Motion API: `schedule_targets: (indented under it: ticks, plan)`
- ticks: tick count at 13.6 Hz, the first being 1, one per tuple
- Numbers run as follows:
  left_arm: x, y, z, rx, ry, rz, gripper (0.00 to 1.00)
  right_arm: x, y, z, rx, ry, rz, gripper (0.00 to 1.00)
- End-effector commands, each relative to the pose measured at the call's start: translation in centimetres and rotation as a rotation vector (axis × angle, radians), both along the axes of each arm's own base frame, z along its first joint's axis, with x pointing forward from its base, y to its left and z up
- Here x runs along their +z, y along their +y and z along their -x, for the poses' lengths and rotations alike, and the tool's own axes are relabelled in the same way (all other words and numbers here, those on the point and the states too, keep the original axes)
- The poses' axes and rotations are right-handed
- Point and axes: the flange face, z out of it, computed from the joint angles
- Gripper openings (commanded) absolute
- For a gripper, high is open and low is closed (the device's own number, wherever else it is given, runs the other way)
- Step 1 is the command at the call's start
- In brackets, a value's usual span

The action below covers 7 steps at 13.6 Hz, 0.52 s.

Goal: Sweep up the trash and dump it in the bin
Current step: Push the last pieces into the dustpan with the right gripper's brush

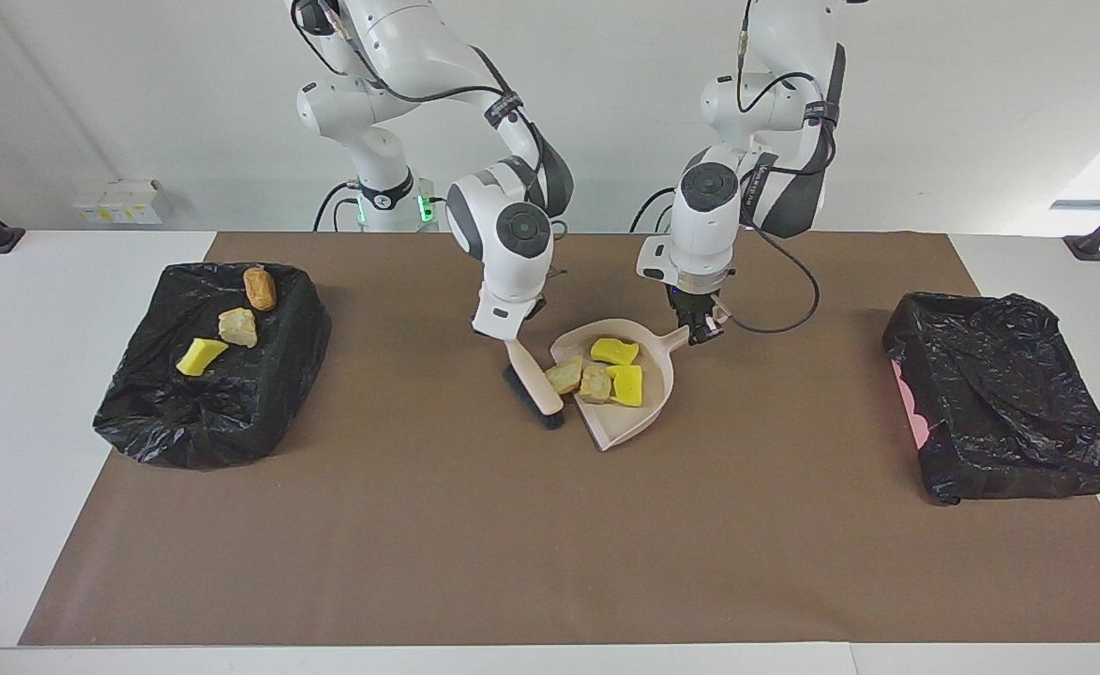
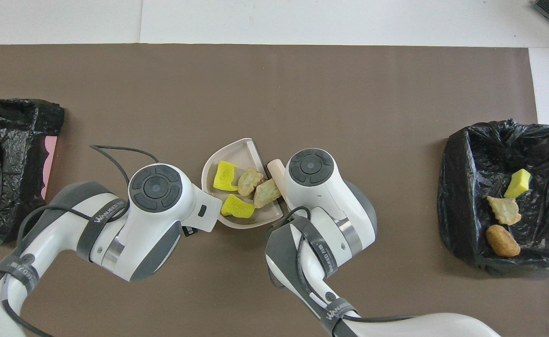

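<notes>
Trash [image 1: 596, 372]: four scraps in dustpan [image 1: 648, 412], between both jaws; three more in bin [image 1: 221, 412] beyond right jaws. Likely light, spongy or crumbly; best carried by pan. Left gripper [image 1: 700, 330] clamped on pan handle; right gripper [image 1: 509, 337] clamped on brush [image 1: 535, 389].

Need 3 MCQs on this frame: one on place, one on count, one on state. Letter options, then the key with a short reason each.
1. Where is the beige plastic dustpan?
A. mid-mat, between the two arms
B. inside a bin
C. off the mat

2. How many trash scraps lie in the dustpan?
A. two
B. four
C. six

3. What is the right gripper doing?
A. hanging open over a bin
B. shut on the wooden-handled black-bristled brush
C. shut on a sponge

Key:
1 A: it sits on the brown mat by both grippers.
2 B: two yellow sponge pieces and two tan lumps.
3 B: the brush handle runs up into it.
</notes>
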Motion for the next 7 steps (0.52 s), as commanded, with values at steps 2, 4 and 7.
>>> schedule_targets:
  ticks: [2, 4, 7]
  plan:
    - [0.3, 0.6, 0.6, 0.008, -0.019, 0.004, 0.00, 0.0, 1.7, 0.4, -0.028, 0.008, -0.115, 0.00]
    - [0.1, 0.7, 0.5, 0.003, -0.015, 0.005, 0.00, 0.0, 0.9, -0.2, -0.039, 0.009, -0.107, 0.00]
    - [0.3, 1.7, -0.3, -0.089, -0.002, 0.013, 0.00, 0.2, -3.2, -2.5, -0.107, 0.021, -0.084, 0.00]
